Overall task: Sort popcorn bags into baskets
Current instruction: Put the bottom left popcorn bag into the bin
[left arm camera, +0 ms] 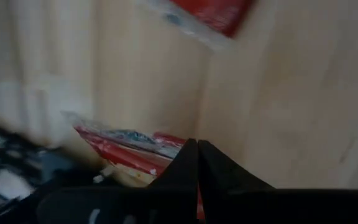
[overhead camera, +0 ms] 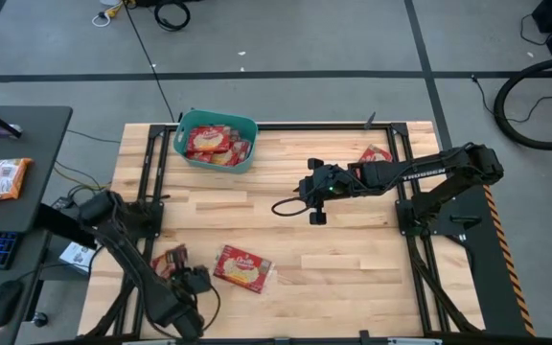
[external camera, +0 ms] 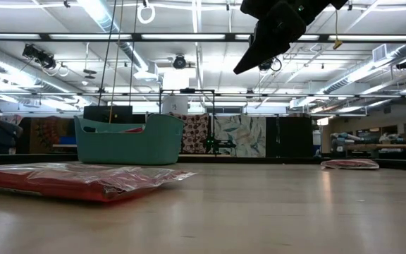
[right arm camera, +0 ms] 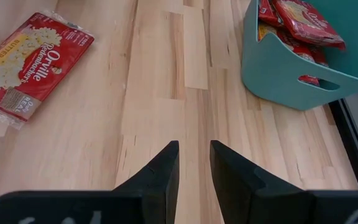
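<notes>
Left wrist view blurred: popcorn bag [left arm camera: 129, 149] partly behind fingers [left arm camera: 185, 165], another bag [left arm camera: 213, 14] cut off at edge. Basket [right arm camera: 303, 74] cropped in right wrist view.

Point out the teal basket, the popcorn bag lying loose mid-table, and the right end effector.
Teal basket [overhead camera: 182, 146]: high view, on its left wall.
Popcorn bag [overhead camera: 243, 267]: high view, on its label.
Right end effector [right arm camera: 193, 163]: right wrist view, between its fingertips.
</notes>
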